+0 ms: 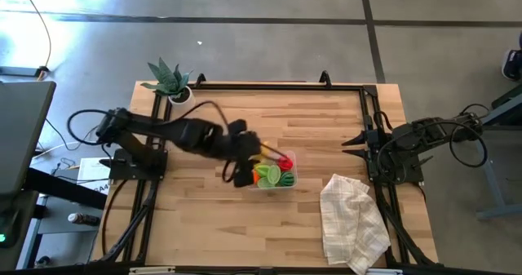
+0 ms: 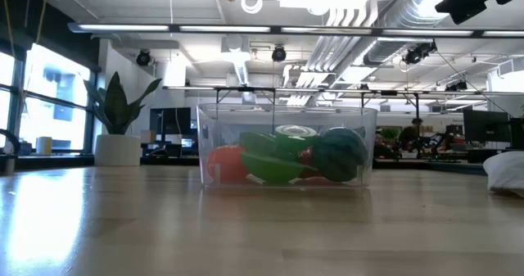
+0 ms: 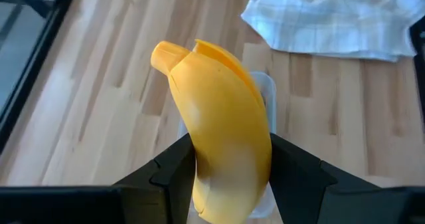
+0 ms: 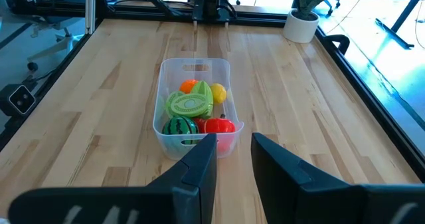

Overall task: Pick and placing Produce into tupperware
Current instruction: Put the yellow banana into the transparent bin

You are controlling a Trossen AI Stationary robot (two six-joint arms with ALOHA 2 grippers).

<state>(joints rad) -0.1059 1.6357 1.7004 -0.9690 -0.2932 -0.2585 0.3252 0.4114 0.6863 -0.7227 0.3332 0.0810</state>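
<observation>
The tupperware (image 4: 194,108) stands near the middle of the wooden table (image 1: 326,120), and it is a clear box with rounded corners. Inside it lie several toy pieces close together. In the right wrist view I see an orange (image 4: 188,86) and a yellow lemon (image 4: 218,92) at the end far from that camera, a light green piece (image 4: 189,104) over the middle, and a striped green watermelon (image 4: 180,126) beside a red pepper (image 4: 217,126) at the near end. From the low view the same pieces show through the clear wall, touching each other.

The left gripper (image 3: 229,161) is above the tupperware, on its left side in the high view. Its two dark fingers are closed on a yellow banana (image 3: 219,127), one finger on each side of the fruit. The banana is not in the box; it is held over it, and the rim of the box shows just behind it in the left wrist view.

The right gripper (image 4: 234,154) waits at the right edge of the table, well apart from the box, and points toward it. Its fingers stand a little apart and hold nothing.

A white checked cloth (image 1: 352,219) lies crumpled on the table to the right of the box, near but not touching it. A potted plant (image 1: 171,81) stands at the far left corner.
</observation>
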